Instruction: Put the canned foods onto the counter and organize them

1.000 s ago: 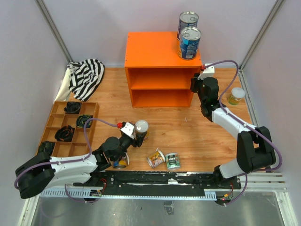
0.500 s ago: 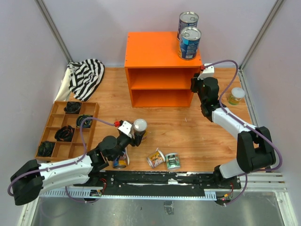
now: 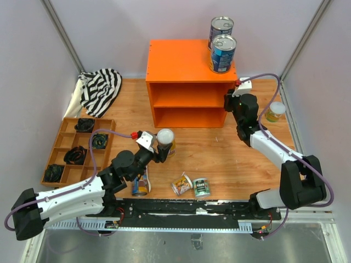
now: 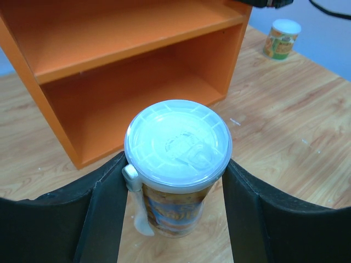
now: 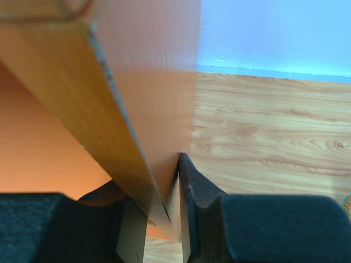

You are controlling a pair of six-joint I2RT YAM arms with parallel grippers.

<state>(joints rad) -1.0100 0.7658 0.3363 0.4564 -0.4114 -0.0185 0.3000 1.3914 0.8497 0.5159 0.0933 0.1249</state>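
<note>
My left gripper (image 3: 162,150) is shut on a tall yellow-and-blue can (image 3: 165,140) with a white plastic lid, held upright well above the wooden floor in front of the orange counter (image 3: 186,60). In the left wrist view the fingers (image 4: 107,208) press both sides of the can (image 4: 176,164). My right gripper (image 3: 231,102) is clamped on the counter's right side wall (image 5: 137,109). Two wide blue cans (image 3: 222,53) stand on the counter's top right corner. A small yellow-green can (image 3: 275,111) stands at the far right. Three more cans (image 3: 191,185) lie near the front.
A brown compartment tray (image 3: 57,143) holding dark items sits at the left. A striped cloth (image 3: 100,87) lies at the back left. One can (image 3: 140,187) lies under my left arm. The arms' base rail (image 3: 186,208) runs along the front.
My left gripper has moved the tall can up and toward the counter. The counter, with the two blue cans on it, has shifted slightly to the right with my right gripper.
</note>
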